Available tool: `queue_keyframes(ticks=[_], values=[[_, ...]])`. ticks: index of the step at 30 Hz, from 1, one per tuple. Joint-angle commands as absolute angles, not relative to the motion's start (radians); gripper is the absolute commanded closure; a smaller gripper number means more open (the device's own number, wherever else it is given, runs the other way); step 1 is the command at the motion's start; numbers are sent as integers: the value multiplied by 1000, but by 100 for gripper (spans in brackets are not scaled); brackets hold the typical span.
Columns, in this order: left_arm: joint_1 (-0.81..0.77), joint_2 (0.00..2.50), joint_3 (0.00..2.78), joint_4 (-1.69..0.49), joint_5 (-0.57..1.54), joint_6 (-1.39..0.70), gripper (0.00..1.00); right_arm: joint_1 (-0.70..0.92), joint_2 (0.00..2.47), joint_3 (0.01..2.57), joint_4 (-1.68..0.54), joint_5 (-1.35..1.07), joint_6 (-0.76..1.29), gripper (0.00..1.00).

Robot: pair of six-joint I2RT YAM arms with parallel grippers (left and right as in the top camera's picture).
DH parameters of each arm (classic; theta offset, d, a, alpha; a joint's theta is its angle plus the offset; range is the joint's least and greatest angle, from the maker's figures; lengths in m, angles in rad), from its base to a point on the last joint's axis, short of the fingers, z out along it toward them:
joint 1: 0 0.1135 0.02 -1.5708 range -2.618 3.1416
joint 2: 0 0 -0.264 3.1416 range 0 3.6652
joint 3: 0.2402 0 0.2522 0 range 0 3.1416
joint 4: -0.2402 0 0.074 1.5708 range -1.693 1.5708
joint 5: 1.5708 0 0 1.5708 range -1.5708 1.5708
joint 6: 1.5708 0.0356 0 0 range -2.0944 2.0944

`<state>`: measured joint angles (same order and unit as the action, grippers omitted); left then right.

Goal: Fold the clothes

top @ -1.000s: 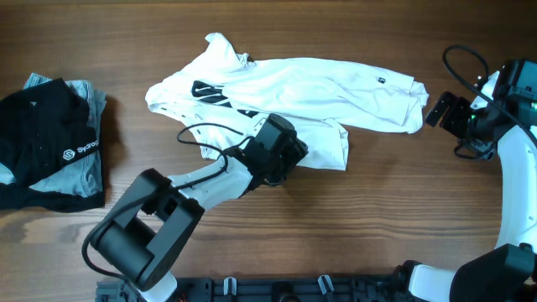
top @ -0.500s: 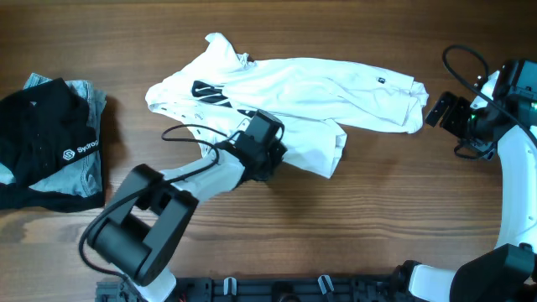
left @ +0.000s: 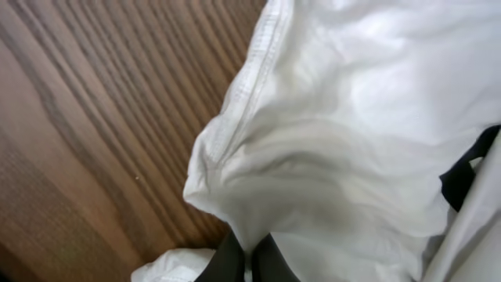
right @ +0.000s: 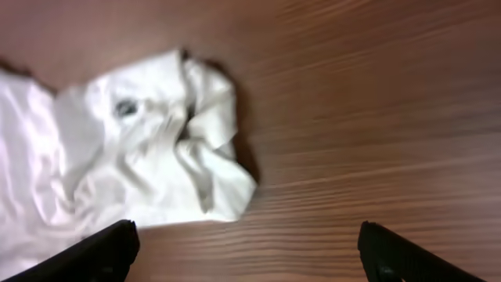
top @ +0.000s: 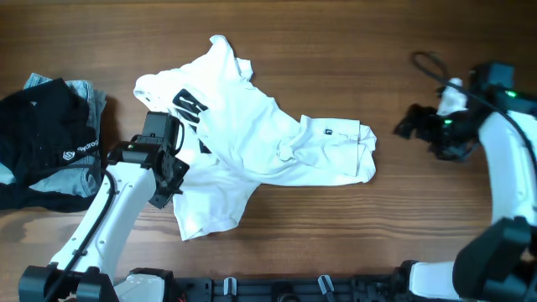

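L gripper [top: 170, 166] is clenched on a bunched fold of the large white short-sleeved T-shirt [top: 252, 143]. In the wrist view its dark fingertips [left: 270, 265] are pinched close w/ thin fabric rising out between them. The grip is at the shirt's left edge, just below the black block lettering [top: 189, 105]. R gripper [top: 406, 127] is spread wide w/ nothing between its fingers, over the brown wooden table [top: 336, 50], near the shirt's right end but not touching it. The shirt lies crumpled across mid-table, one flap trailing toward the front edge. Far left, well apart from the shirt: black garment w/ small white logo [top: 42, 138] lies atop light blue-grey garment [top: 94, 102].
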<state>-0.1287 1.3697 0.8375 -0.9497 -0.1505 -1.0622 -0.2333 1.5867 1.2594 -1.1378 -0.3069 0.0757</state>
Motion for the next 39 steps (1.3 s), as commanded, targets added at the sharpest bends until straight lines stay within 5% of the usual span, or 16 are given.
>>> queue_keyframes(ticks=[1,8,15,18,22,27,28,30,35,39], values=[[-144,1372,836,-935,-154,-1046,96,-76,1670,1250,-1130,-364,-1,4],[-174,1373,835,-939,-154,-1046,96,222,1841,1250,-966,-158,65,4],[-174,1373,835,-935,-154,-1046,96,249,1902,1250,-1054,-28,301,12],[-174,1373,835,-935,-154,-1046,96,249,1902,1250,-1112,-94,301,21],[-174,1373,835,-935,-154,-1046,96,250,1906,1243,-1099,-121,288,47],[-174,1373,835,-935,-154,-1046,96,250,1908,1167,-1020,-121,289,49],[-174,1373,835,-935,-154,-1046,96,250,1908,1161,-1012,-122,289,55],[-174,1373,835,-935,-154,-1046,96,250,1907,1163,-1010,-130,287,96],[-174,1373,835,-935,-154,-1046,96,198,1845,1338,-1131,-134,233,96],[-174,1373,835,-936,-155,-1046,96,5,1804,1581,-1158,-15,239,96]])
